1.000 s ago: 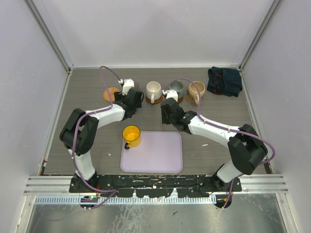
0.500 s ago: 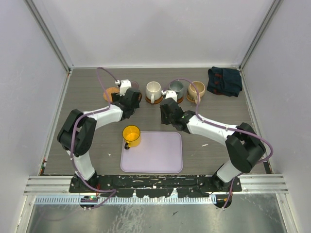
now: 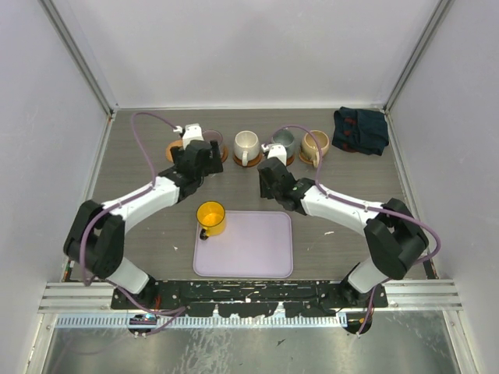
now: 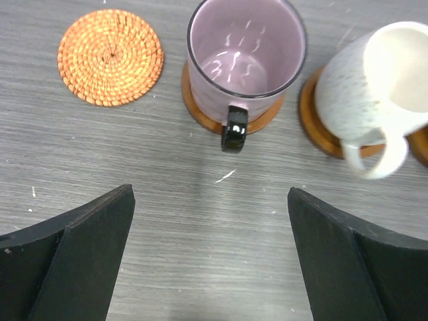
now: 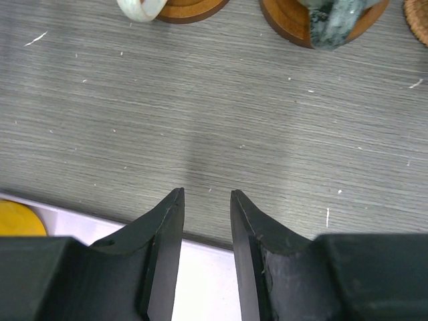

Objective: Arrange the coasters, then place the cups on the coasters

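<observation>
Overhead, four cups were recorded in a row along the far side of the table [image 3: 132,156]: the purple glass cup [image 3: 214,138], the white cup [image 3: 246,143], the grey-green cup [image 3: 283,141] and the beige cup [image 3: 315,143]. Each appeared seated on a coaster. A bare woven coaster [image 3: 177,149] was noted just at 9 o'clock of the purple glass cup. The yellow cup [image 3: 210,216] was found well apart from the row, off any coaster, at the 10 o'clock corner of the lavender tray [image 3: 257,249]. The left gripper [image 3: 201,156] was placed just at 6 o'clock of the purple glass cup. The right gripper [image 3: 270,164] was placed at 6 o'clock of the gap between the white and grey-green cups.

From the left wrist, the jaws were seen spread wide with nothing between them. The purple glass cup was centred on its brown coaster [image 4: 200,114], its black handle turned to 6 o'clock, towards the gripper but apart from both fingers.

From the right wrist, the jaws were seen set narrow, with bare table in the gap and nothing held.

The step in hand was judged to be the last cup. It was advised that the left gripper be backed straight towards 6 o'clock so that the black handle is not caught. The yellow cup should then be taken by its wall, carried high over the row, and lowered squarely onto the woven coaster without nudging the purple glass cup beside it.
</observation>
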